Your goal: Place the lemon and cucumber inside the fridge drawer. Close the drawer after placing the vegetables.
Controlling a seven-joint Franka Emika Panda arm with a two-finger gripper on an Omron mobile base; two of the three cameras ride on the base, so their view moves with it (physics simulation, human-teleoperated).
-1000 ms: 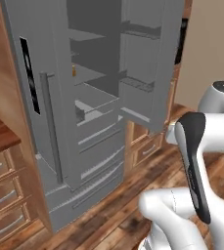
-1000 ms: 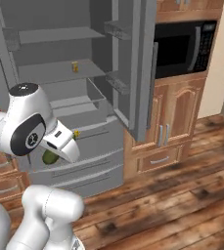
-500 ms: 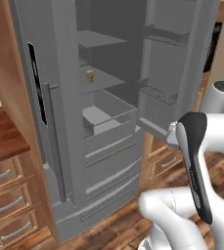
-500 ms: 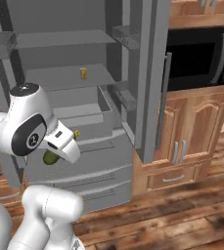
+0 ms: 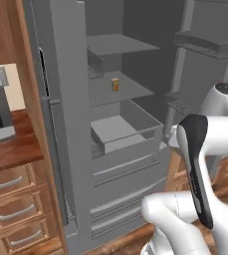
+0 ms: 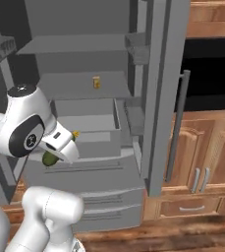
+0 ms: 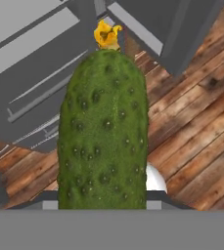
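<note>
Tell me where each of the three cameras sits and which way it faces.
Left base view: behind the arm's left, facing the open fridge's pulled-out plain grey drawer; white arm at lower right.
Right base view: behind its right, same fridge; arm lower left, end effector.
Hand view: looks along the end effector at the bumpy dark green cucumber.
Both base views share the drawer and small orange-yellow carton.

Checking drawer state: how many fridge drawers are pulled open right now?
1: the fridge drawer just under the shelf holding the small carton is pulled out. The ridged freezer fronts below sit flush; the arm partly hides them.
</note>
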